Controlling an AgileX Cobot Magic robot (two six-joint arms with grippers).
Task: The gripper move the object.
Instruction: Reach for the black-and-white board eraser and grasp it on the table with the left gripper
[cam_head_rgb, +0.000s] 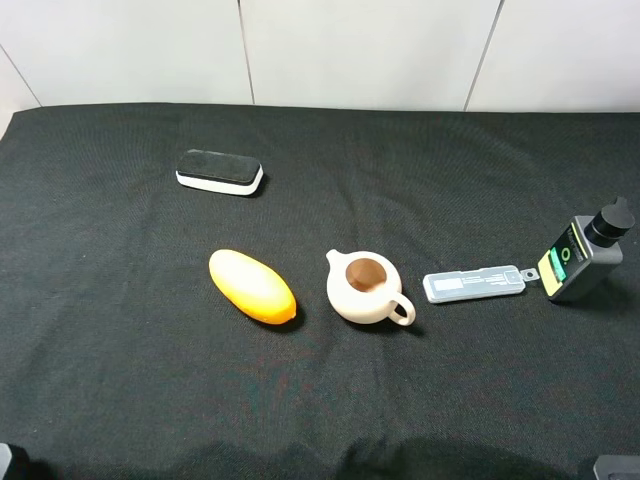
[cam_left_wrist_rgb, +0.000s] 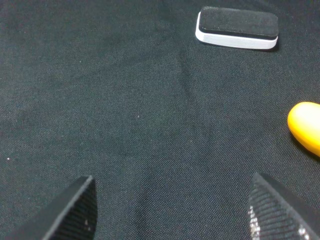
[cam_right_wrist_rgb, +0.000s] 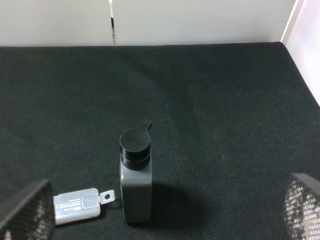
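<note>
The object, a flat block with a black top and white base (cam_head_rgb: 219, 171), lies on the black cloth at the back left. It also shows in the left wrist view (cam_left_wrist_rgb: 236, 27), far ahead of my left gripper (cam_left_wrist_rgb: 172, 215). That gripper is open and empty, with its black fingers (cam_left_wrist_rgb: 70, 212) spread wide above bare cloth. My right gripper (cam_right_wrist_rgb: 165, 212) is open and empty too, with its fingers (cam_right_wrist_rgb: 25, 212) wide apart short of the grey bottle (cam_right_wrist_rgb: 136, 185). In the high view only small parts of the arms show at the bottom corners.
An orange oval (cam_head_rgb: 252, 286) lies left of centre, with a cream teapot (cam_head_rgb: 365, 288) beside it. A clear grey flat case (cam_head_rgb: 473, 283) and the grey bottle with a black cap (cam_head_rgb: 585, 255) stand at the right. A white wall (cam_head_rgb: 350, 50) runs behind the table.
</note>
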